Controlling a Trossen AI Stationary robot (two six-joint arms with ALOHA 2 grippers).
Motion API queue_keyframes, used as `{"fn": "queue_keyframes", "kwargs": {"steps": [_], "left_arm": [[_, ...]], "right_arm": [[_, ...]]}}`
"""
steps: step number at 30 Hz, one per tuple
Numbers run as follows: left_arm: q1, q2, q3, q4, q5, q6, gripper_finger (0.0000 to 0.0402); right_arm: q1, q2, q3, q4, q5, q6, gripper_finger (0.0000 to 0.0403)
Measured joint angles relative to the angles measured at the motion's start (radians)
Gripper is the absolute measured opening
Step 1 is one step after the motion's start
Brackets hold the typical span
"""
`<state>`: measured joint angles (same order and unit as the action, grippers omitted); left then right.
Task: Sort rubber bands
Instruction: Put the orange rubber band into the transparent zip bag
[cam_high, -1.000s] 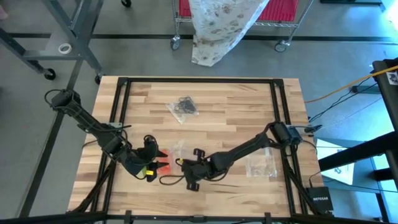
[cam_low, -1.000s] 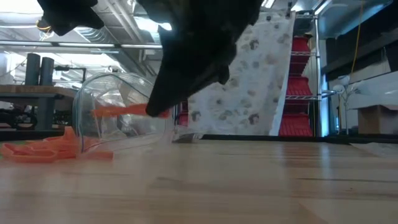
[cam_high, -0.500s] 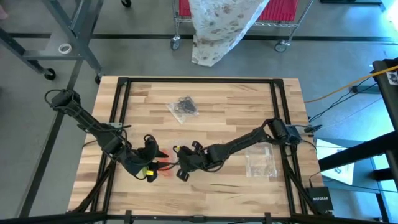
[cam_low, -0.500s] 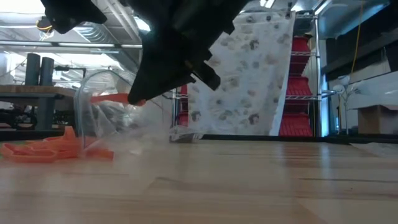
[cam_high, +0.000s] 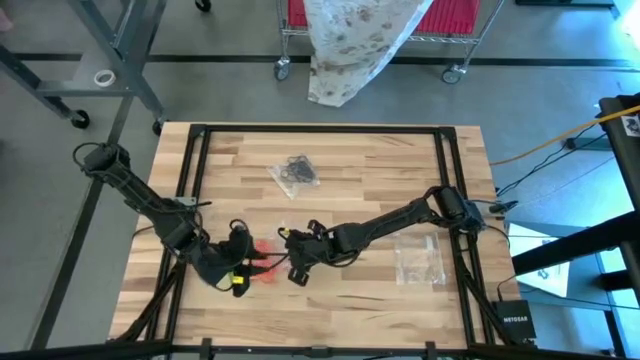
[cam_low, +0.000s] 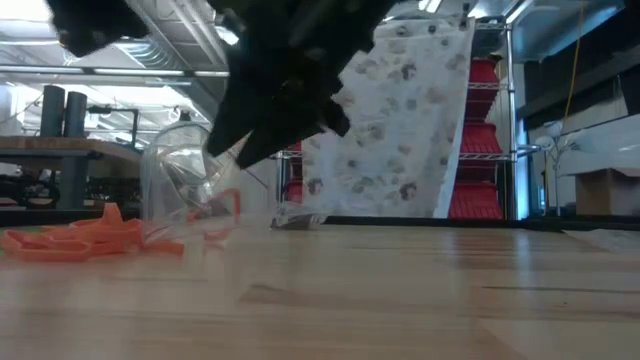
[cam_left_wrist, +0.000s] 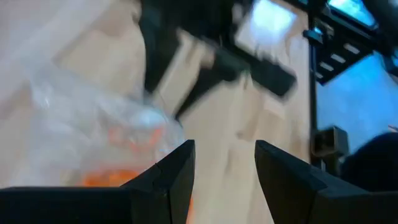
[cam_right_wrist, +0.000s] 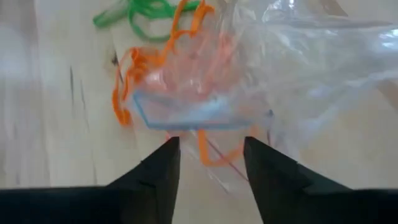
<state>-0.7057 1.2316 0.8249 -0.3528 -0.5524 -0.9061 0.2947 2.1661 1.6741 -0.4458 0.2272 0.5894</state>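
Table (cam_high: 350, 160): pale wood slats in a black frame.

Orange bands (cam_right_wrist: 127, 74): loose heap on the table, some lying inside the mouth of a clear bag (cam_right_wrist: 292, 68); more orange loops on the table in the low view.

Green bands (cam_right_wrist: 146, 12): a few beside the orange heap.

Black bands (cam_high: 297, 170): bagged, farther back on the table, well apart.

Second clear bag (cam_high: 420, 262): near the right edge.

Left gripper (cam_left_wrist: 224, 163): raised above the bag, fingers apart, nothing between them.

Right gripper (cam_right_wrist: 211, 155): at the bag's mouth, fingers apart, holding nothing.

Writing: small box (cam_high: 514, 320) off the table's right corner, white lettering reading NETGEAR.
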Motion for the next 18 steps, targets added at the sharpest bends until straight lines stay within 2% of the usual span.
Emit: {"fn": "queue_keyframes", "kwargs": {"steps": [6,9,11,15,18], "left_arm": [[-0.088,0.001,0.0,-0.036,-0.009,-0.104,0.0159],[-0.125,0.003,0.0,-0.048,-0.009,-0.138,0.0159],[-0.149,0.003,0.0,-0.046,-0.026,-0.133,0.0159],[-0.184,0.003,0.0,-0.048,-0.128,-0.064,0.0159],[-0.184,0.003,0.0,-0.051,-0.146,-0.032,0.0159]], "right_arm": [[0.059,-0.037,0.0,-0.132,0.019,-0.049,0.0183],[0.099,-0.063,0.001,-0.143,0.057,-0.088,0.0184],[0.125,-0.068,0.001,-0.123,0.09,-0.137,0.0184],[0.161,-0.067,0.001,-0.062,0.199,-0.179,0.0184],[0.157,-0.068,0.001,-0.033,0.234,-0.179,0.0184]]}}
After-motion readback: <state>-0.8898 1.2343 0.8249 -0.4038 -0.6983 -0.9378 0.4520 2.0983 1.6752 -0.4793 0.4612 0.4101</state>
